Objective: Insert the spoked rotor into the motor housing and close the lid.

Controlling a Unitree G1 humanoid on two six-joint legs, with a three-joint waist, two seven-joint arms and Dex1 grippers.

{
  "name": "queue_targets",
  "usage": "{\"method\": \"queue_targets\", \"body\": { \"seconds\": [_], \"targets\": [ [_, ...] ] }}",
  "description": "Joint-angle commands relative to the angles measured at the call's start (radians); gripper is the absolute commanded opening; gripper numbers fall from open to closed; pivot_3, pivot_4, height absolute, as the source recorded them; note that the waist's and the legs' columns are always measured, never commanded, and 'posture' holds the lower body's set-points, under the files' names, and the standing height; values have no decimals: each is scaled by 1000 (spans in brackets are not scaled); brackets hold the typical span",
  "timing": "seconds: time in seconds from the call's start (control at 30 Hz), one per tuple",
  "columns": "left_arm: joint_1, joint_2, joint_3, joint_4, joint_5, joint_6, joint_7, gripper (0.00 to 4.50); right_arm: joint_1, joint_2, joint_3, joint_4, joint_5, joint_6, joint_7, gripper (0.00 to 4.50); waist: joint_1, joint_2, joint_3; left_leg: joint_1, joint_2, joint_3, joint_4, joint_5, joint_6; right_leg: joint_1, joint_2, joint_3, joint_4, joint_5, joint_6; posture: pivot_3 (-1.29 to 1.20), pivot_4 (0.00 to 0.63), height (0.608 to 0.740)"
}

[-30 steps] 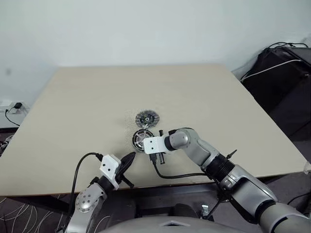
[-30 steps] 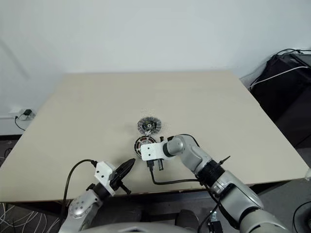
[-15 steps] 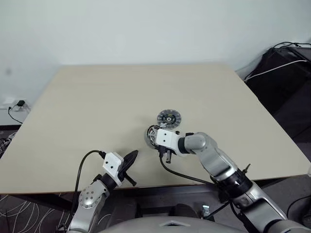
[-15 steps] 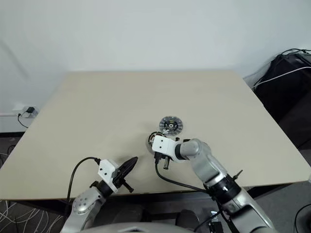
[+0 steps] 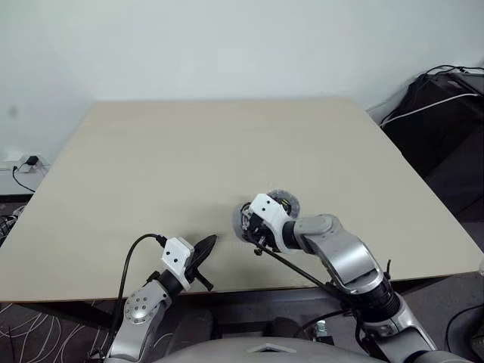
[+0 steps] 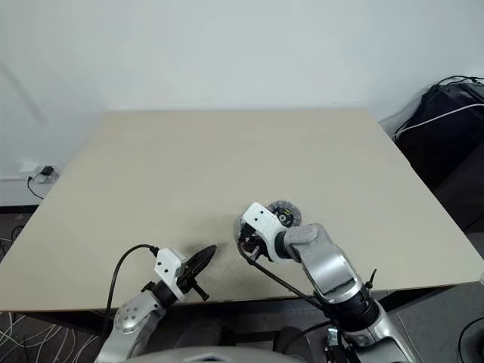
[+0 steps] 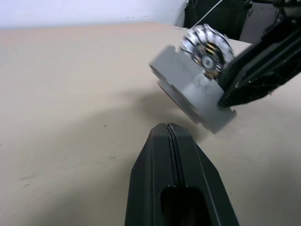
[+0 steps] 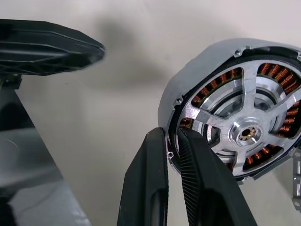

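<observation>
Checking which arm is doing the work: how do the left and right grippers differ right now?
The left gripper is shut on nothing; the right gripper pinches the rim of the motor housing. The left gripper lies level near the table's front edge; the right gripper angles downward. Both have two black fingers.

A beige tabletop [image 5: 151, 159] fills the middle of the frame under a pale wall. Low and right of centre, the right gripper [image 5: 253, 231] sits over a dark round part, the housing [image 5: 242, 224], which its white wrist block mostly hides; whether it grips it cannot be told here. Just up and right of it lies a round silvery disc [image 5: 286, 203]. At lower left, the left gripper [image 5: 204, 248] has its black fingers [image 5: 201, 250] together, above the near edge. Dark gear with cables stands at upper right.
</observation>
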Motion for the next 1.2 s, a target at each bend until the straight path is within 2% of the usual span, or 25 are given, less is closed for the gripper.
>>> {"method": "queue_targets", "body": {
  "seconds": [0.03, 0.17, 0.3, 0.63, 0.7, 0.77, 0.9, 1.13, 1.2],
  "targets": [
    [-8, -3, -3, -12, -6, -3, -4, 0, -50, 30, -53, -77, 67, 83, -40, 122, -2, 0, 0, -1, 0, 0, 0, 0, 0, -1, 0, 0, 0, 0, 0, 0, 0, 740],
    [-3, -3, -3, -14, -5, 2, -2, 0, -66, 87, -84, -53, 115, 154, -103, 122, -4, 0, 0, -2, 0, 0, 0, 0, 0, -2, 0, 0, 0, 0, 0, 0, 0, 740],
    [-1, -3, -5, -16, -3, 6, -1, 0, -74, 156, -95, 20, 134, 149, -182, 122, -5, 0, 0, -2, 0, 0, 0, 0, 0, -2, 0, 0, 1, 0, 0, 0, 0, 740],
    [-2, -5, -9, -22, 1, 11, 2, 0, -93, 303, -121, 349, 107, -38, -384, 122, -7, 2, -5, -2, -1, 0, 1, 0, 0, -2, 1, 0, 2, 1, 0, 0, 0, 740],
    [-2, -4, -10, -24, 1, 13, 2, 0, -100, 336, -144, 407, 108, -88, -419, 838, -8, 2, -7, -1, -1, 0, 1, 1, -1, -1, 1, 0, 2, 2, 0, 0, 0, 740],
    [-2, -4, -9, -24, 2, 15, 3, 0, -108, 374, -178, 440, 123, -123, -443, 1344, -9, 4, -7, 0, -1, 0, 1, 1, -1, 0, 1, 0, 2, 5, -1, 0, 0, 740],
    [-2, -1, -8, -26, 1, 18, 3, 0, -134, 430, -207, 420, 161, -154, -458, 2610, -10, 5, -6, 0, -1, 0, 1, 1, -2, -1, 2, 1, 2, 10, -1, 0, 0, 740],
    [-2, 1, -12, -30, 1, 25, 1, 0, -153, 414, -192, 260, 265, -210, -368, 2610, -27, 6, -6, 0, 1, 0, 1, 3, -2, -4, 9, 6, 1, 12, 1, 0, 0, 740],
    [-1, 1, -12, -32, 0, 26, 1, 0, -136, 388, -178, 188, 288, -286, -328, 2610, -28, 6, -6, 0, 2, 0, 1, 3, -2, -4, 11, 7, 1, 12, 2, 0, 0, 740]
  ]
}}
